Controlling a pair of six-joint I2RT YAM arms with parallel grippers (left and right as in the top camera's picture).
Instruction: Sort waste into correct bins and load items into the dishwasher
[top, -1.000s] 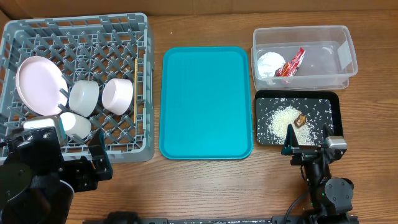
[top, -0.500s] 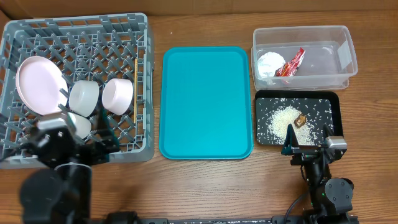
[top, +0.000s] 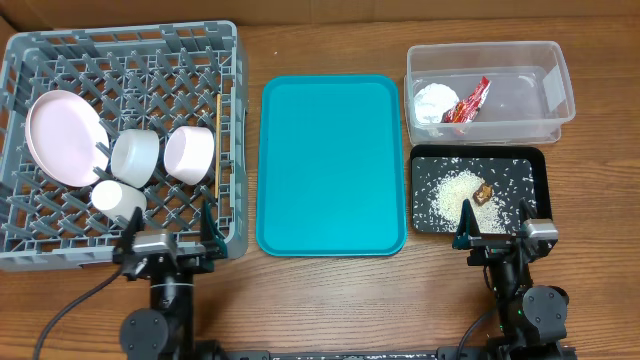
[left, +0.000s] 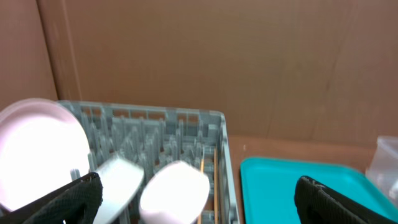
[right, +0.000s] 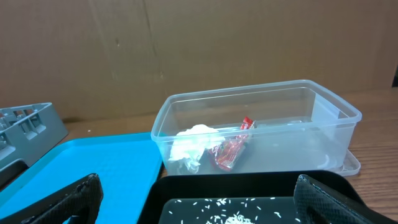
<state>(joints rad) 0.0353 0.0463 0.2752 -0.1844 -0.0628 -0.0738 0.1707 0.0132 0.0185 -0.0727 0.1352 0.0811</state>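
Left fingers (left: 68, 202) and right fingers (right: 62, 202) are both spread wide with nothing in them. The left ones sit just in front of the grey rack (top: 60, 55), which holds the plate (top: 65, 135) and the chopsticks (top: 217, 140), whose long axis points straight away from them. The right ones face the black tray (top: 425, 160) of rice (top: 455, 190), with the wrapper (top: 470, 100) in the clear tub (top: 560, 70) beyond. Looks pretty much done to me.
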